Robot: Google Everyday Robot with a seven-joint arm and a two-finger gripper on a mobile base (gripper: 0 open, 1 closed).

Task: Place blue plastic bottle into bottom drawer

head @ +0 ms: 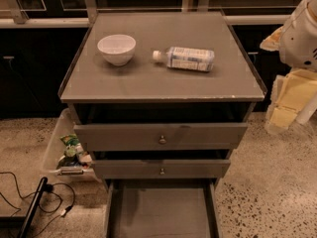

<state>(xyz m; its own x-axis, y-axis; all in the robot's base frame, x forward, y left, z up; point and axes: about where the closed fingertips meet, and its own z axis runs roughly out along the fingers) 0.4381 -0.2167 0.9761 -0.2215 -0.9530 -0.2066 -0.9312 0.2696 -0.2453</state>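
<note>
The blue plastic bottle (185,58) lies on its side on the grey cabinet top (163,81), right of centre, with its white cap pointing left. The bottom drawer (161,209) is pulled out at the foot of the cabinet, and its flat grey floor is bare. My gripper (286,100) hangs at the right edge of the view, beside and above the cabinet top's right rim, well apart from the bottle. The white arm housing (299,31) sits above it. Nothing shows in the gripper.
A white bowl (116,48) stands upright on the cabinet top, left of the bottle. Two upper drawers with round knobs (162,140) are slightly out. A clear bin of items (67,152) sits on the floor at the left, and black cables (34,192) lie in front of it.
</note>
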